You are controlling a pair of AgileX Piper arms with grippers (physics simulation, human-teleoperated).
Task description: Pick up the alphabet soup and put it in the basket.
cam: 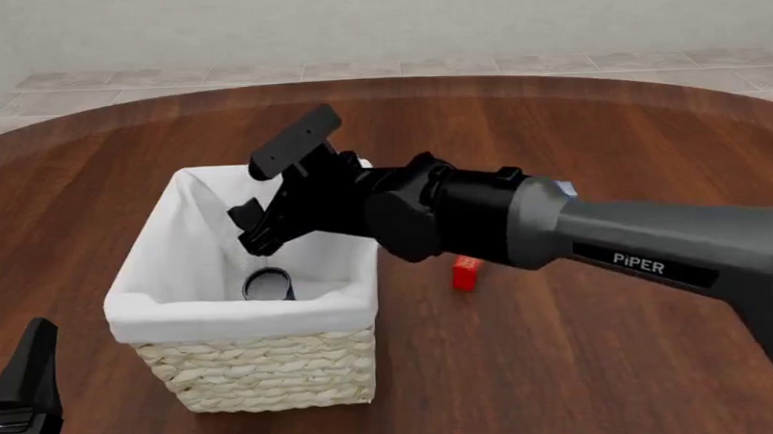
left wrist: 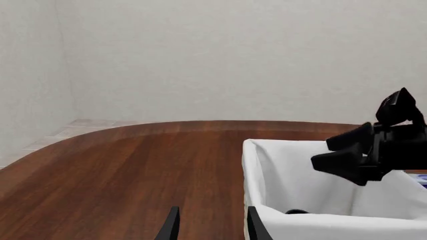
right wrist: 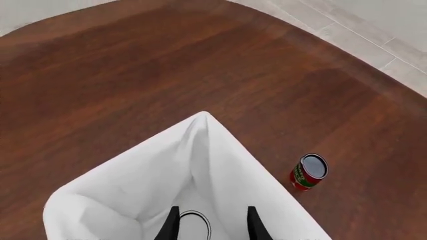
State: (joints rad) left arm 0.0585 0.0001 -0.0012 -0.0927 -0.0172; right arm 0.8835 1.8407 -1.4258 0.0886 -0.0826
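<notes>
On counter (cam: 599,383), near left: we see basket (cam: 244,362), white lining over rim. Our right pincer (cam: 261,231) hangs above basket interior, fingers apart, gripping nothing. Alphabet soup (cam: 269,284) lies inside basket on bottom. Our left pincer (left wrist: 210,225) sits near left, fingers apart. Small red can (cam: 465,273) right of basket.

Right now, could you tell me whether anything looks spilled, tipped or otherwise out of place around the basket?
Nothing stands out. The cream wicker basket stands upright, the small silver-topped can sits inside it, and the red can beside it is upright.
</notes>
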